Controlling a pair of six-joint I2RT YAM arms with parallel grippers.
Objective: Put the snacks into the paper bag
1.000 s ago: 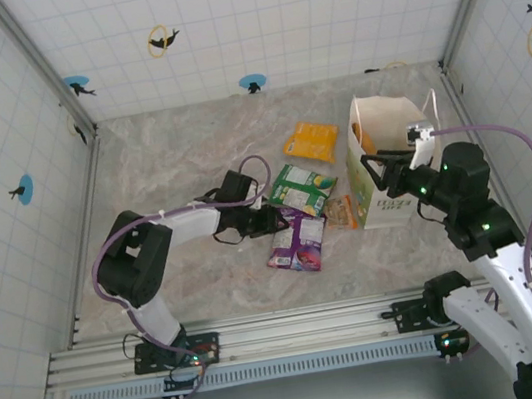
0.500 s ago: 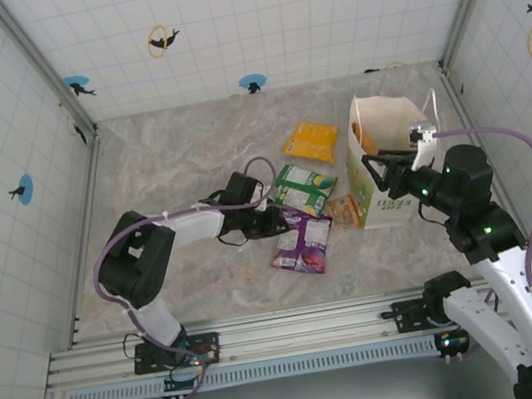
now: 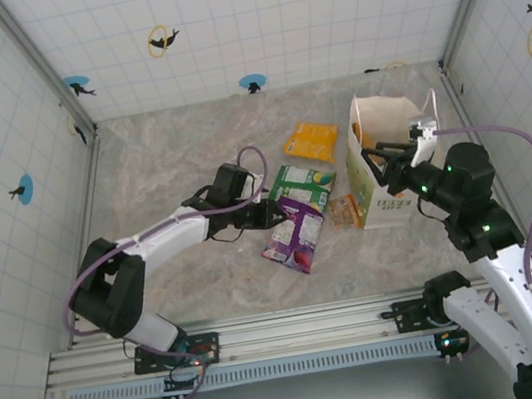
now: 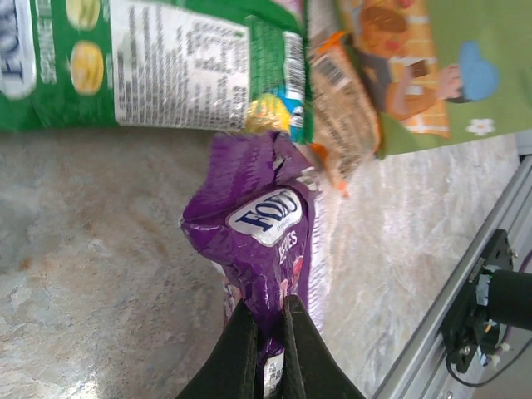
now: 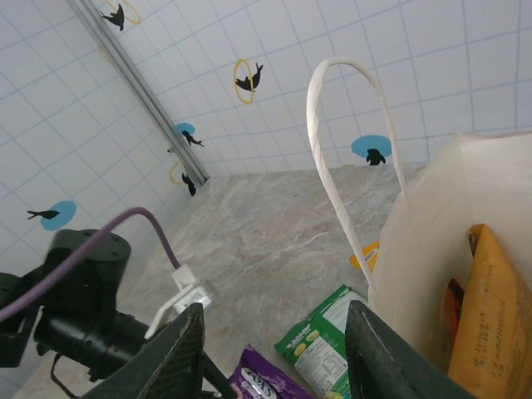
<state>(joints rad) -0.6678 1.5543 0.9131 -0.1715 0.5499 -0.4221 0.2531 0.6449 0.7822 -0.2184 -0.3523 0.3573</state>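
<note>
— Marbled tabletop (image 3: 169, 164) status; where is the purple packet (image 4: 258, 224)?
— Left gripper (image 4: 266, 309) is pinched shut on one edge of it, just beside the green packet (image 3: 302, 186); right gripper (image 5: 274, 349) fingers stand apart at the paper bag (image 3: 388, 202) mouth.
— Failure modes?
— Glossy film may slip from so narrow a pinch; the dangling packet may snag the rim or handle (image 5: 332, 125); a knock may tip the bag.
</note>
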